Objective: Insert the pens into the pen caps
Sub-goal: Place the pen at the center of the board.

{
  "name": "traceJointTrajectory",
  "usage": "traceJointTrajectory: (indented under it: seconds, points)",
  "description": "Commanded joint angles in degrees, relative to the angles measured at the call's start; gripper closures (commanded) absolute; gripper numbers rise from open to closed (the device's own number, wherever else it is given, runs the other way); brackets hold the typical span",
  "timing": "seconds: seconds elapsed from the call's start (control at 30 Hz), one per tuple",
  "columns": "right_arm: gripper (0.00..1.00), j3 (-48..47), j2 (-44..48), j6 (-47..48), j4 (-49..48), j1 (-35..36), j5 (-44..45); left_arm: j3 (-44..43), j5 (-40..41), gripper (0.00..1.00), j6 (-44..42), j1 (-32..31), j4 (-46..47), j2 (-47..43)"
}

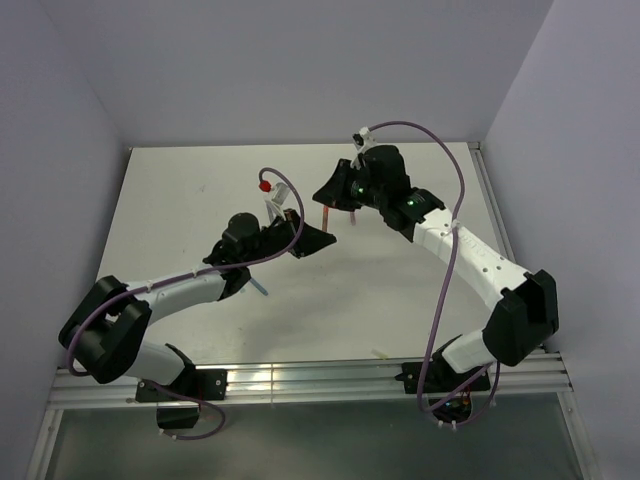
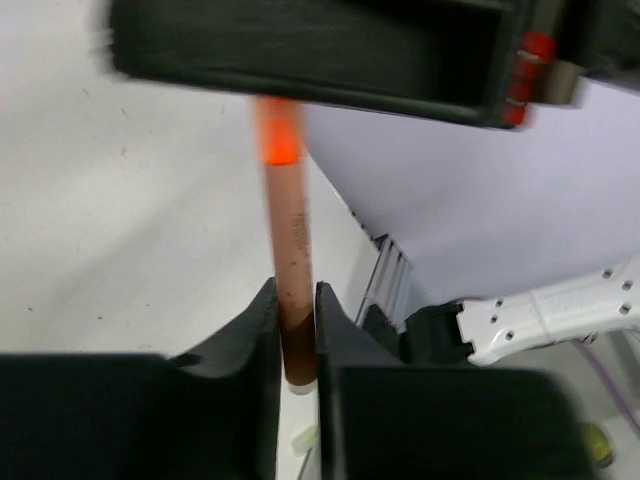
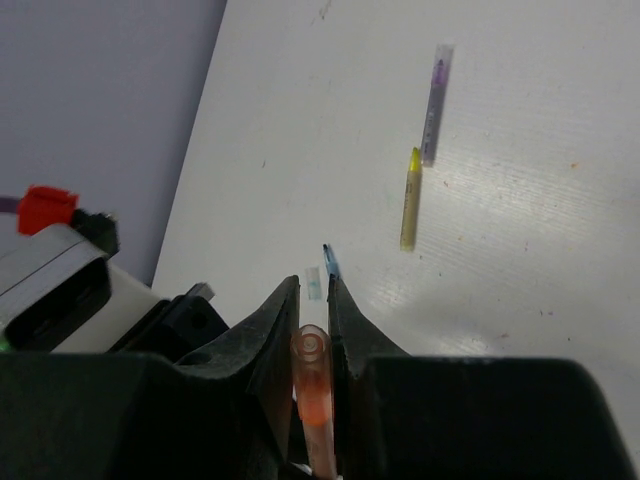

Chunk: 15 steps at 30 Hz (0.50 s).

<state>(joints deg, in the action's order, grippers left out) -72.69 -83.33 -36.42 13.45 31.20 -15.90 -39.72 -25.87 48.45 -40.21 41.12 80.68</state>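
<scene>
We judge the capping step is in hand: the left end effector (image 2: pixel 297 295) and the right end effector (image 3: pixel 312 290) both clamp 1 thin orange plastic pen (image 2: pixel 290 230) in mid-air above the white table (image 1: pixel 200 200), so the next move calls for a straight push along its axis.

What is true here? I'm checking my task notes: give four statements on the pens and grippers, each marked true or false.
The left gripper and the right gripper both pinch the orange pen. True.
The yellow pen lies on the table near the grey-purple pen. True.
The orange pen rests on the table. False: it is held in the air.
The left gripper holds the yellow pen. False: it grips the orange one.
</scene>
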Motion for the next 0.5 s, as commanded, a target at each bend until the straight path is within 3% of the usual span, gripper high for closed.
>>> traceJointTrajectory:
  seconds: [0.0,0.03,0.47]
  points:
    - [1.0,0.44,3.79,0.12,-4.49,0.0,1.84,0.17,-2.26,0.95,1.03,-0.31,4.32,0.7]
    - [1.0,0.61,4.31,0.21,-4.75,0.0,1.84,0.26,-2.17,1.0,1.3,-0.31,4.49,0.79]
    - [1.0,6.06,9.06,4.69,-1.77,4.2,4.47,-3.25,5.56,1.0,-4.14,1.53,-0.6,-3.78]
